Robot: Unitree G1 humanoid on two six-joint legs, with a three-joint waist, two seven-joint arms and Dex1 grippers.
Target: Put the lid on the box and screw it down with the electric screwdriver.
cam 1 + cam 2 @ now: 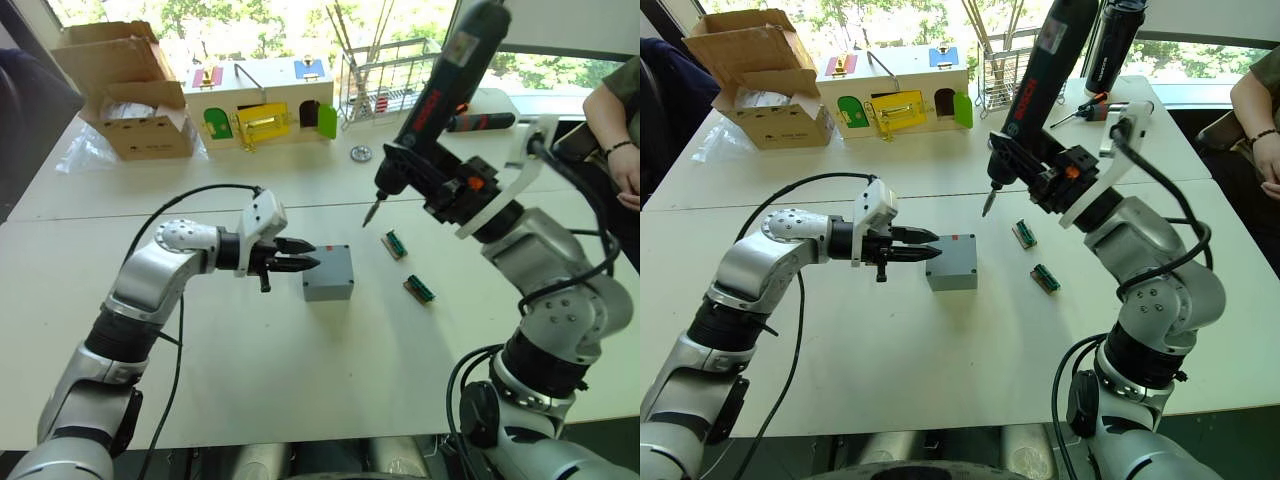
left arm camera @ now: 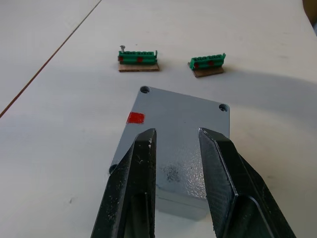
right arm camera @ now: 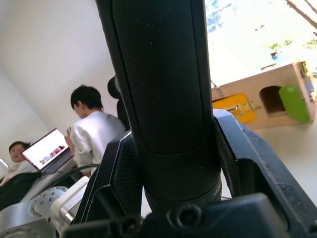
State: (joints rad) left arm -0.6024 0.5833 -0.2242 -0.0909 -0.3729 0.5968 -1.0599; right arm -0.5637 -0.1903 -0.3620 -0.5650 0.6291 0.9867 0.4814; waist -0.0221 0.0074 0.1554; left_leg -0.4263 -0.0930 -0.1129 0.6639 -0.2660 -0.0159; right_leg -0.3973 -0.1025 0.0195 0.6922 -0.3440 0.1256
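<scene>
The box (image 1: 328, 273) stands near the middle of the white table (image 1: 300, 380), and the lid (image 2: 173, 134) already lies flat on top of it, corner holes showing and a small red mark near one edge. The left gripper (image 1: 297, 256) sits at the box's 9 o'clock with its jaws pointing at it. In the left wrist view the two black fingers (image 2: 133, 188) stand a little apart, a narrow gap between them, with nothing held; their tips lie over the near part of the lid, but I cannot tell whether they touch it.

The electric screwdriver (image 1: 440, 95) is at about 1 o'clock from the box, raised off the table and tilted, its thin bit aimed down toward the table between the box and the green parts. The right gripper (image 3: 168, 198) has its jaws closed around the tool's black barrel, one finger pressed on each side.

Two small green connector blocks (image 1: 394, 244) lie on the table at the box's 3 o'clock, near each other. Farther off at 12 o'clock stands a colourful wooden latch box (image 1: 262, 100), with a cardboard box (image 1: 130, 95) at 10 o'clock and a wire rack (image 1: 385, 80) at 1 o'clock. A small metal disc (image 1: 361, 153) lies in front of the wire rack. A person's arm (image 1: 615, 120) shows at the table's far right edge.
</scene>
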